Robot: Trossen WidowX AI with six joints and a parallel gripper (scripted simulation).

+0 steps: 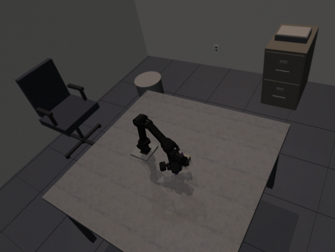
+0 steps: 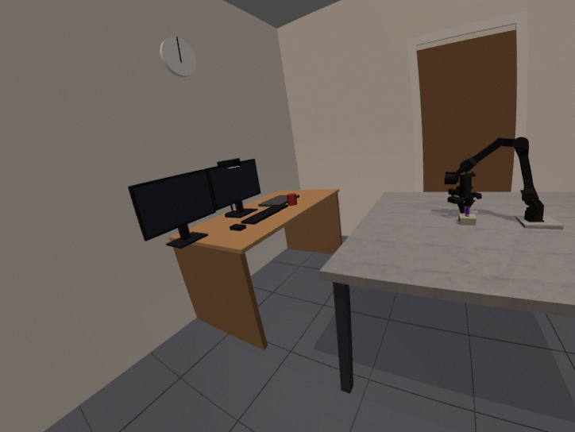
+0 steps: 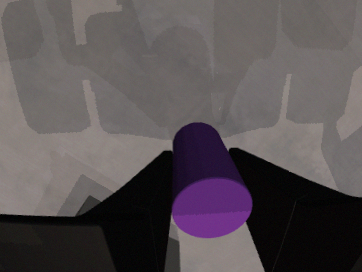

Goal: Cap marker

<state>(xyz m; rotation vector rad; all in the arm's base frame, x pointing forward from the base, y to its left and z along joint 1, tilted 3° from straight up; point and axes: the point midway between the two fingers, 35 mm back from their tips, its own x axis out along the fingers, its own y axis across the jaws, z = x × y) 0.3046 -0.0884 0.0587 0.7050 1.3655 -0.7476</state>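
Note:
The purple cap (image 3: 212, 202) (image 1: 176, 173) stands upright between the two black fingertips of my gripper (image 3: 200, 157) (image 2: 465, 206). In the wrist view the fingers are closed against both sides of the cap, so the gripper is shut on it. Whether the cap's lower end touches the table is not clear. The pale holder block (image 2: 467, 220) (image 1: 188, 157) is right beside the gripper. The marker's purple tip (image 1: 182, 153) shows above the block in the top view, partly hidden by the arm. In the exterior view the cap and marker overlap closely.
The arm's pale base plate (image 1: 138, 153) (image 2: 541, 223) is on the same table (image 1: 216, 151) (image 2: 418, 250). A separate desk (image 2: 227, 239) with monitors, a keyboard and a red mug (image 2: 291, 198) stands apart. A chair (image 1: 71, 110), a bin (image 1: 148, 79) and a cabinet (image 1: 282, 78) are beyond the table.

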